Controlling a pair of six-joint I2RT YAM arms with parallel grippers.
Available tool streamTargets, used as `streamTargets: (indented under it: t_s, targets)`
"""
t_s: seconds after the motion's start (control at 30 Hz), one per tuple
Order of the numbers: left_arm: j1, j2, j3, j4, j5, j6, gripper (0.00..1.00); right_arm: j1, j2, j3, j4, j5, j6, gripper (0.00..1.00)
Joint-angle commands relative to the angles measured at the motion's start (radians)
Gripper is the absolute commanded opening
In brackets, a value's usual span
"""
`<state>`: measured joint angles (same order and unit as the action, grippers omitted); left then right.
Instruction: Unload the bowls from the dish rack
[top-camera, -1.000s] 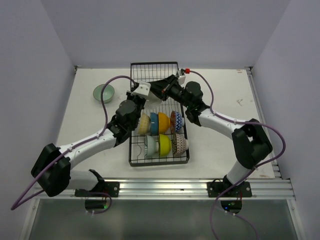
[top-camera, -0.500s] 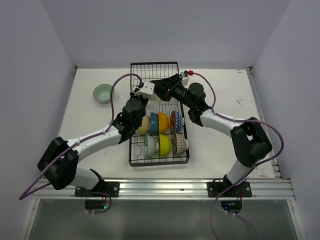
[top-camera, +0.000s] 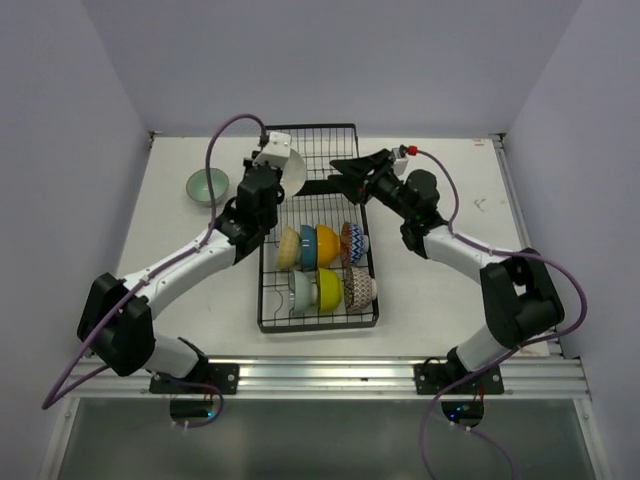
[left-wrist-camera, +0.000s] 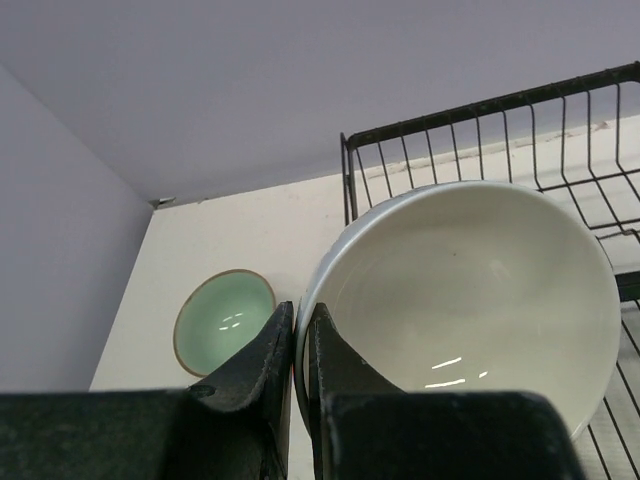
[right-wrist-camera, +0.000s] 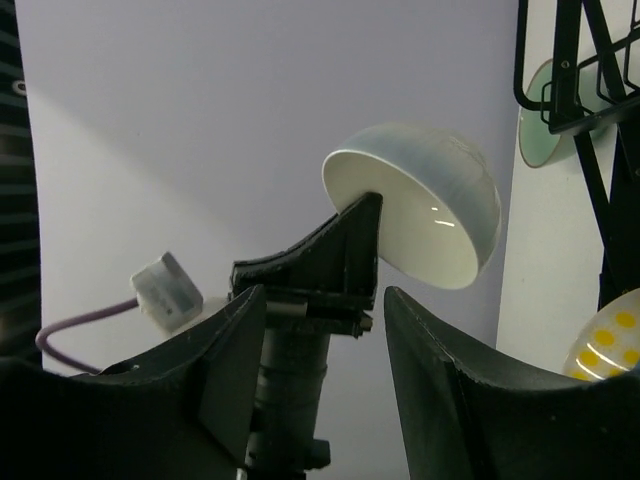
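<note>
My left gripper (top-camera: 274, 178) is shut on the rim of a white bowl (top-camera: 292, 172) and holds it in the air over the far left edge of the black wire dish rack (top-camera: 318, 318). In the left wrist view the fingers (left-wrist-camera: 298, 335) pinch the bowl's (left-wrist-camera: 460, 290) left rim. My right gripper (top-camera: 345, 168) is open and empty above the rack's far section, facing the held bowl (right-wrist-camera: 420, 200). A mint green bowl (top-camera: 207, 186) sits upright on the table left of the rack. Several bowls stand on edge in the rack's near section: cream (top-camera: 289, 247), blue (top-camera: 308, 245), orange (top-camera: 326, 243), yellow-green (top-camera: 329, 288).
A blue zigzag bowl (top-camera: 353, 241), a brown zigzag bowl (top-camera: 360, 287) and a pale bowl (top-camera: 300, 292) also stand in the rack. Walls enclose the table at the back and both sides. The mint bowl (left-wrist-camera: 224, 320) lies just left of the held bowl.
My left arm has moved the white bowl a little closer to the rack's far left edge. My right gripper has drawn back to the right, away from the left gripper.
</note>
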<state>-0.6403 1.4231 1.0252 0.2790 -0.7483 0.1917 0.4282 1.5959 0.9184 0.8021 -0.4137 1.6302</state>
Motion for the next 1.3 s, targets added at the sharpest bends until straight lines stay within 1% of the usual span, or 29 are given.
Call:
streamTargets:
  t_s: [0.0, 0.03, 0.07, 0.1, 0.13, 0.17, 0.2, 0.23, 0.27, 0.3, 0.33, 0.37, 0.4, 0.43, 0.47, 0.5, 0.53, 0.6, 0.63, 0.67, 0.7, 0.87, 1.07, 1.27]
  targets:
    - [0.073, -0.032, 0.12, -0.072, 0.006, -0.098, 0.0, -0.017, -0.063, -0.018, 0.042, -0.054, -0.035, 0.55]
    - [0.096, -0.038, 0.133, -0.137, 0.024, -0.119, 0.0, -0.022, -0.065, -0.019, 0.037, -0.074, -0.046, 0.55]
    - [0.149, -0.039, 0.151, -0.17, 0.045, -0.167, 0.0, -0.025, -0.068, -0.019, 0.029, -0.082, -0.074, 0.55]
    - [0.18, -0.039, 0.168, -0.208, 0.111, -0.184, 0.0, -0.031, -0.076, -0.021, 0.007, -0.088, -0.095, 0.56]
    - [0.21, -0.038, 0.209, -0.277, 0.141, -0.225, 0.0, -0.034, -0.079, -0.021, -0.01, -0.095, -0.116, 0.56]
    - [0.272, -0.033, 0.228, -0.328, 0.168, -0.279, 0.0, -0.037, -0.085, -0.021, -0.035, -0.105, -0.172, 0.56]
    - [0.303, -0.032, 0.243, -0.355, 0.237, -0.305, 0.0, -0.04, -0.099, -0.018, -0.091, -0.105, -0.203, 0.56]
    - [0.332, -0.027, 0.284, -0.415, 0.272, -0.334, 0.0, -0.04, -0.103, -0.018, -0.122, -0.105, -0.232, 0.57]
    - [0.391, -0.012, 0.306, -0.449, 0.338, -0.392, 0.0, -0.046, -0.111, -0.012, -0.15, -0.103, -0.295, 0.57]
    - [0.422, 0.003, 0.337, -0.486, 0.369, -0.428, 0.0, -0.049, -0.117, -0.007, -0.217, -0.1, -0.328, 0.57]
    - [0.451, 0.017, 0.378, -0.547, 0.409, -0.457, 0.0, -0.051, -0.129, -0.003, -0.249, -0.099, -0.36, 0.57]
    - [0.511, 0.042, 0.394, -0.566, 0.452, -0.501, 0.0, -0.054, -0.137, 0.003, -0.28, -0.094, -0.424, 0.56]
    - [0.54, 0.054, 0.404, -0.583, 0.518, -0.52, 0.0, -0.06, -0.145, 0.014, -0.347, -0.085, -0.455, 0.55]
    - [0.563, 0.065, 0.417, -0.609, 0.538, -0.534, 0.0, -0.063, -0.16, 0.017, -0.377, -0.079, -0.484, 0.53]
    - [0.602, 0.089, 0.441, -0.623, 0.552, -0.552, 0.0, -0.068, -0.168, 0.019, -0.398, -0.073, -0.538, 0.48]
    - [0.617, 0.105, 0.456, -0.636, 0.575, -0.564, 0.0, -0.08, -0.174, 0.02, -0.446, -0.068, -0.564, 0.45]
    - [0.631, 0.12, 0.472, -0.668, 0.587, -0.575, 0.0, -0.085, -0.188, 0.022, -0.469, -0.053, -0.587, 0.4]
    - [0.68, 0.164, 0.503, -0.685, 0.636, -0.6, 0.0, -0.103, -0.2, 0.017, -0.521, -0.042, -0.656, 0.09]
    - [0.692, 0.18, 0.51, -0.699, 0.648, -0.609, 0.0, -0.109, -0.206, 0.014, -0.537, -0.033, -0.674, 0.03]
    - [0.717, 0.203, 0.516, -0.701, 0.665, -0.624, 0.0, -0.115, -0.215, 0.011, -0.549, -0.033, -0.7, 0.0]
    - [0.728, 0.214, 0.53, -0.701, 0.696, -0.632, 0.0, -0.132, -0.221, 0.004, -0.56, -0.034, -0.711, 0.0]
    - [0.781, 0.289, 0.569, -0.712, 0.742, -0.676, 0.0, -0.177, -0.246, -0.029, -0.586, -0.048, -0.776, 0.0]
    - [0.801, 0.384, 0.627, -0.744, 0.741, -0.707, 0.0, -0.233, -0.244, -0.053, -0.592, -0.073, -0.806, 0.0]
    - [0.811, 0.453, 0.667, -0.756, 0.724, -0.716, 0.0, -0.24, -0.223, -0.078, -0.57, -0.082, -0.81, 0.0]
